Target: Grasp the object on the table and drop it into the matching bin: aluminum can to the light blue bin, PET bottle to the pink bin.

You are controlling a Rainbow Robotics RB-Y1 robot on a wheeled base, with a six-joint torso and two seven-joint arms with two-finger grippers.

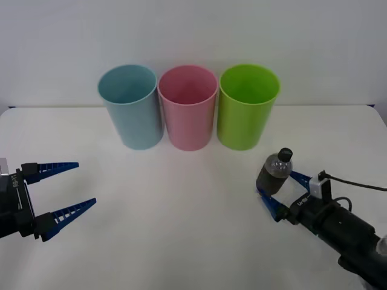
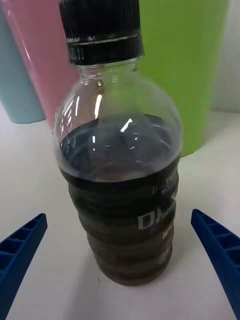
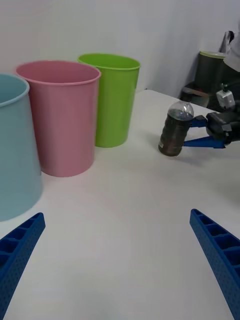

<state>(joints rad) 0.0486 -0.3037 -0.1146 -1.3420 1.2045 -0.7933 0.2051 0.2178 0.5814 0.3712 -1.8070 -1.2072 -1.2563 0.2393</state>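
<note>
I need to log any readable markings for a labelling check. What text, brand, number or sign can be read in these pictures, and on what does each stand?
Unclear large pale letters on the dark label of the PET bottle, cut off by its curve, between the open fingers of the right pincer.
Small pale print above it on the same label: too small and blurred to read.
Side lettering on the left pincer's mount: too small to read.
Pink bin: no text.

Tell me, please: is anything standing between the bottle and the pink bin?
Nothing visible does. The PET bottle stands between the right gripper's open fingers, and only bare table lies toward the pink bin. The lime green cup stands beside that bin.
</note>
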